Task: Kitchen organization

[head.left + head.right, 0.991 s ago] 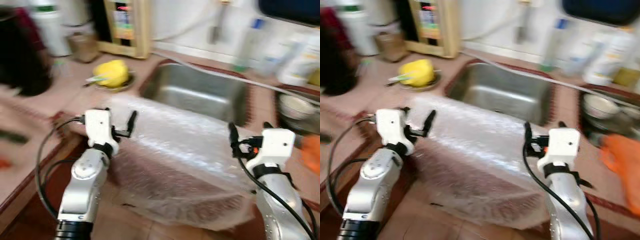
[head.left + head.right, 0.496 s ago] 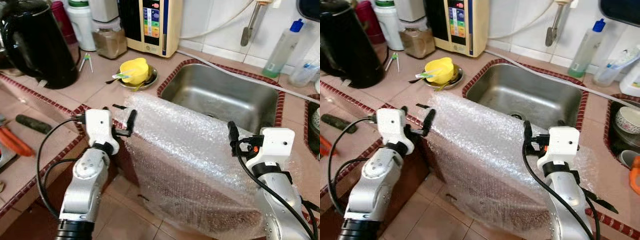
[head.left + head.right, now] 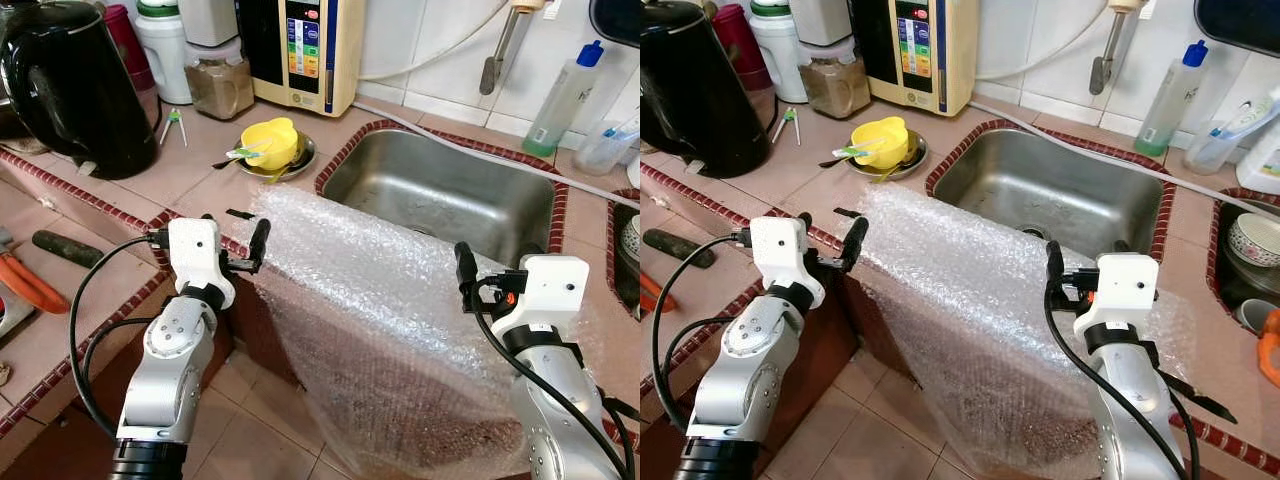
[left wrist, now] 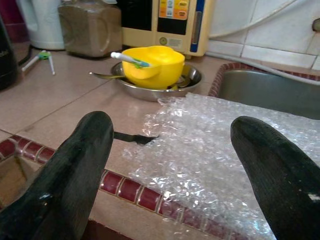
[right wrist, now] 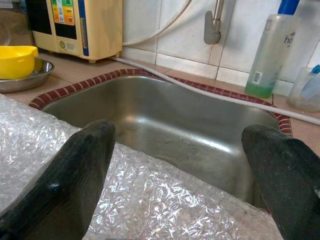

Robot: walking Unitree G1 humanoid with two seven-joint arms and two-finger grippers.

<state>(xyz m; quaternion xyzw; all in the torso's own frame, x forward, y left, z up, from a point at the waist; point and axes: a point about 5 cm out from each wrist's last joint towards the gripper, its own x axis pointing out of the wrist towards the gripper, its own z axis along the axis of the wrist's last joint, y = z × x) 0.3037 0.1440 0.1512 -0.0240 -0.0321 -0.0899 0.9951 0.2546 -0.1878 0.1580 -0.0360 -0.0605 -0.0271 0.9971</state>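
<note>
Plainly little is done yet — the bubble wrap (image 3: 400, 330) hangs ungrasped over the table (image 3: 110, 190) edge before the sink (image 3: 440, 190), while the left end effector (image 3: 232, 242) and right end effector (image 3: 466, 270) hover at its corners, fingers spread.

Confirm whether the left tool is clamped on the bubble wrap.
No: the left tool is open, its fingers spread apart above the bubble wrap without pinching it.
</note>
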